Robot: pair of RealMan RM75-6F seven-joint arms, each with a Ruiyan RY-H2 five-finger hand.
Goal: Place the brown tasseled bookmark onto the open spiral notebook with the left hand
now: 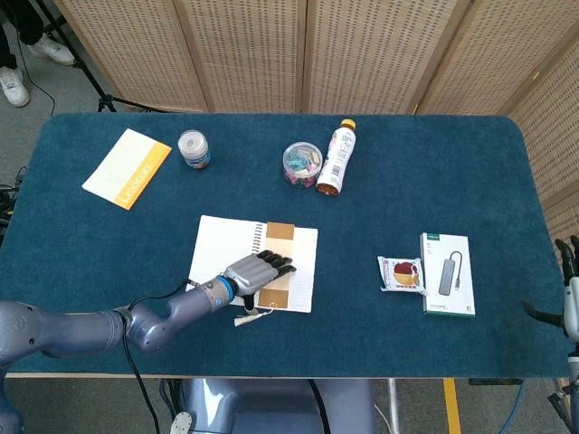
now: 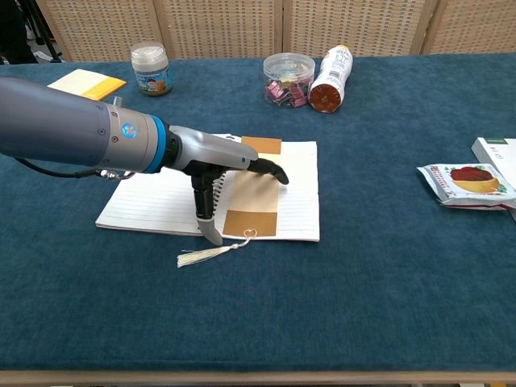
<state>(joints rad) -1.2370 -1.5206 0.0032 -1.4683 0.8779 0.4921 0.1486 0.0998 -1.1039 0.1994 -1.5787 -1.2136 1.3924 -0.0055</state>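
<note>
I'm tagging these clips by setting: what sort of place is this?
Probably a lab or studio data-collection setup, not a home: a blue-covered table backed by folding wicker screens, a tripod leg on the grey floor, and assorted props laid out, like the spiral notebook and boxed hub.

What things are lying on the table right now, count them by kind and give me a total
Notebooks and booklets: 2, spiral notebook, yellow booklet
Bookmarks: 1, brown bookmark
Jars and tubs: 2, small jar, clip tub
Bottles: 1, bottle
Snack packs: 1, snack pack
Boxes: 1, white box
Total: 8
</note>
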